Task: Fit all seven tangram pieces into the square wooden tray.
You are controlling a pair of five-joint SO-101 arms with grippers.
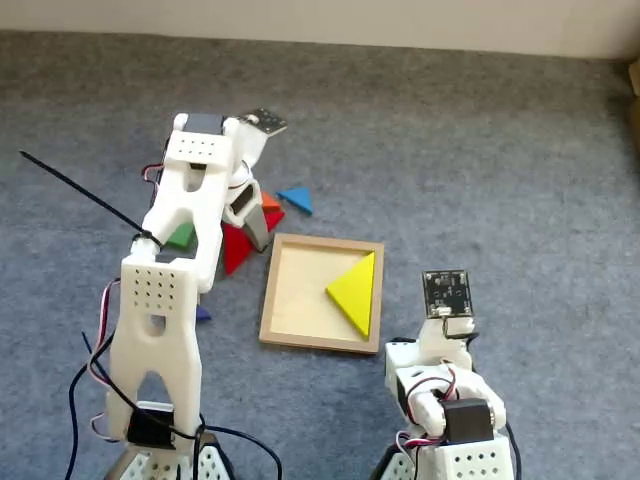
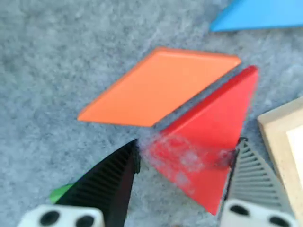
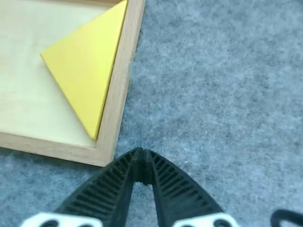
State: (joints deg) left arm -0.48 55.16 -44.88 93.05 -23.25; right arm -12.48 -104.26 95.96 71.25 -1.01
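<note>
Our left pincer (image 2: 187, 156) is spread astride the red triangle (image 2: 213, 118), which lies on the surface just beside the orange parallelogram (image 2: 161, 87) and near the tray (image 1: 320, 342). We judge the grasp comes next: close squarely on its edges, spare the orange piece, and lift level. The yellow triangle (image 1: 355, 290) sits in the tray against one wall. Our right pincer (image 3: 142, 165), pressed together, hangs by the tray's corner.
</note>
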